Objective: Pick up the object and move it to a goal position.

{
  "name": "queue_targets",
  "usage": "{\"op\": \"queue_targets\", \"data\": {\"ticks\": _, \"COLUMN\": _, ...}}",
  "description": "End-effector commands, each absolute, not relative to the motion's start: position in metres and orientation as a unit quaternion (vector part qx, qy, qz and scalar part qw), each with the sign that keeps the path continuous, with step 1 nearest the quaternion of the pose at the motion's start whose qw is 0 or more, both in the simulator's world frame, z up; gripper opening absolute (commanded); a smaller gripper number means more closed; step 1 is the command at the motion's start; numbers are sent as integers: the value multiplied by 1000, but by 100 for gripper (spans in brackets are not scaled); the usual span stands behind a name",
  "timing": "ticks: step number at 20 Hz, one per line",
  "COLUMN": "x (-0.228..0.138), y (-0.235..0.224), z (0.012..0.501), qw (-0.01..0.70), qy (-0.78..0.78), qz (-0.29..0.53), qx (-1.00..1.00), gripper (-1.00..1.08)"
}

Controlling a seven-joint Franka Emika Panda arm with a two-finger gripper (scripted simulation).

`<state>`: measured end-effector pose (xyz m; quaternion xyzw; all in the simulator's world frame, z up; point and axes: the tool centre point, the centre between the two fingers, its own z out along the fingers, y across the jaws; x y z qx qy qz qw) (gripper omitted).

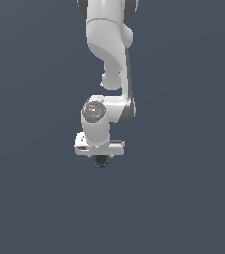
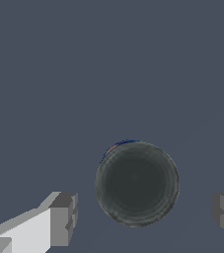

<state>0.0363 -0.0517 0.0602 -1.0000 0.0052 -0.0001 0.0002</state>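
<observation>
Fingertips (image 2: 63, 220): seen closest in the wrist view, one grey pad on each side of the frame, standing well apart with a clear gap on both sides of the dark-topped can.
End effector (image 2: 143, 217): spread apart and clamped on nothing; in the exterior view (image 1: 100, 151) it is pointed straight down beneath the white arm.
Object (image 2: 137, 184): a can seen from above, with a dark, nearly black round lid with faint ring markings and a thin sliver of blue label at one edge; it is framed between the two pads in the wrist view, touching neither.
Object in the exterior view (image 1: 101, 160): only a small dark spot is shown just under the end effector's lower edge; most of it is hidden by the hand.
Surface (image 1: 183, 198): a plain blue-grey plane on which the object appears to rest; contact cannot be confirmed from these views.
Goal position: no marker is visible in either picture, so its place cannot be told.
Step in hand: judged to be the pre-grasp alignment, with the pads straddling the object and the pick not yet made.
Next move: probably a short descent, if the pads are not yet level with the can's side, then a closing of the pads squarely on its widest part, so that the round shape is not squeezed out sideways, followed by a lift.
</observation>
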Motion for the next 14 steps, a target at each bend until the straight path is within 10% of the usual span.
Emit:
{"op": "queue_targets", "data": {"ticks": 1, "x": 36, "y": -52, "z": 52, "qw": 0, "qy": 5, "qz": 0, "qx": -1000, "gripper": 100}}
{"op": "queue_targets", "data": {"ticks": 13, "x": 36, "y": -52, "z": 14, "qw": 0, "qy": 5, "qz": 0, "qx": -1000, "gripper": 100}}
{"op": "queue_targets", "data": {"ticks": 14, "x": 36, "y": -52, "z": 14, "qw": 0, "qy": 5, "qz": 0, "qx": -1000, "gripper": -100}}
